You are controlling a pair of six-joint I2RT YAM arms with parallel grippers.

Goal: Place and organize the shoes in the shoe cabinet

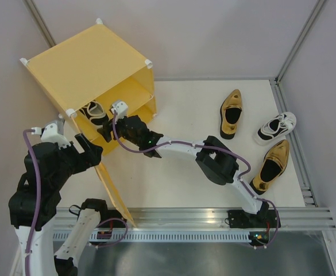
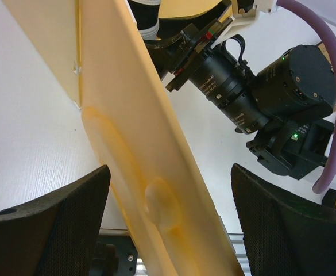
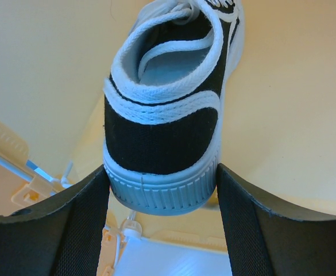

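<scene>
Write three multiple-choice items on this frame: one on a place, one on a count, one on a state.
1. Where is the sneaker held by the right fingers?
A on the floor
B inside the shoe cabinet
C on top of the cabinet

2. How many gold slip-ons lie on the table?
A one
B four
C two

3. The cabinet door is:
A open, with the left fingers on either side of it
B shut
C missing

Answers:
1 B: the right wrist view shows yellow walls around the sneaker.
2 C: both lie to the right, with a white sneaker between them.
3 A: the door panel runs between the spread fingers.
</scene>
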